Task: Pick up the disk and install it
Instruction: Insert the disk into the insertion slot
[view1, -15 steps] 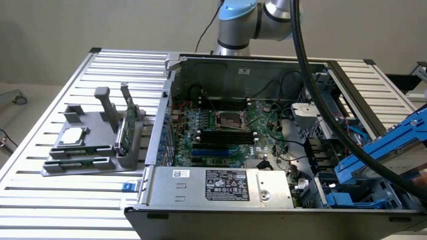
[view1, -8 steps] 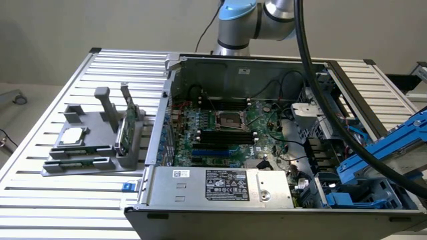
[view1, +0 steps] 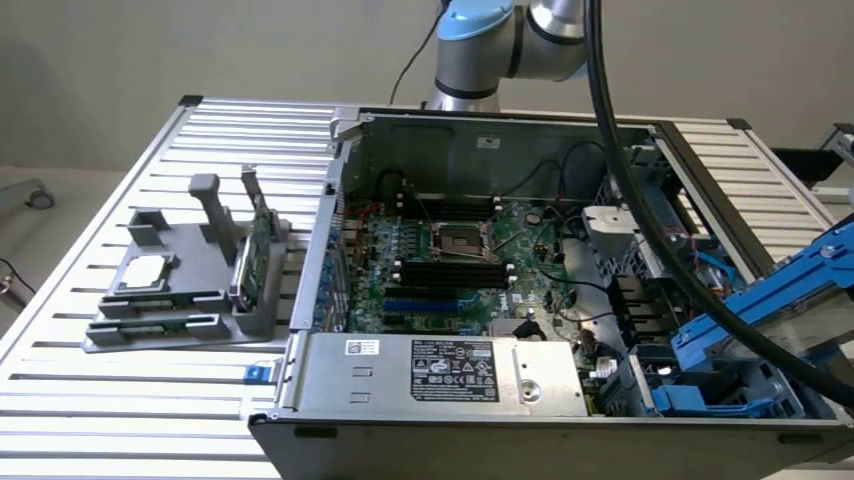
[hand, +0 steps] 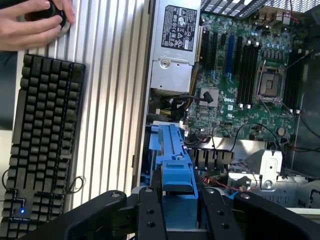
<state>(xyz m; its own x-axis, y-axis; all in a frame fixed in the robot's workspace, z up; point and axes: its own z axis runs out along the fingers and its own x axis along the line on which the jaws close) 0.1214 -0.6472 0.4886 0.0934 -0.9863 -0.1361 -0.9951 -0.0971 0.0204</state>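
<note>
The disk (hand: 176, 167) shows its blue carrier frame edge-on between my two black fingers (hand: 150, 215), and my gripper (hand: 180, 216) is shut on it. In the exterior view the disk (view1: 781, 292) hangs tilted at the exterior view's right, above the corner of the open computer case (view1: 350, 200). Below it, inside that corner, sits a blue drive bay (view1: 707, 392). The disk's flat face is partly hidden.
The motherboard (view1: 441, 255) and the silver power supply (view1: 441, 368) fill the case, with loose cables (view1: 627, 180) running across the board. A grey holder (view1: 174, 300) on the slatted table carries a square chip (view1: 144, 272) and a green stick (view1: 248, 262). A keyboard (hand: 42, 145) and a person's hand (hand: 30, 22) lie at the edge of the table.
</note>
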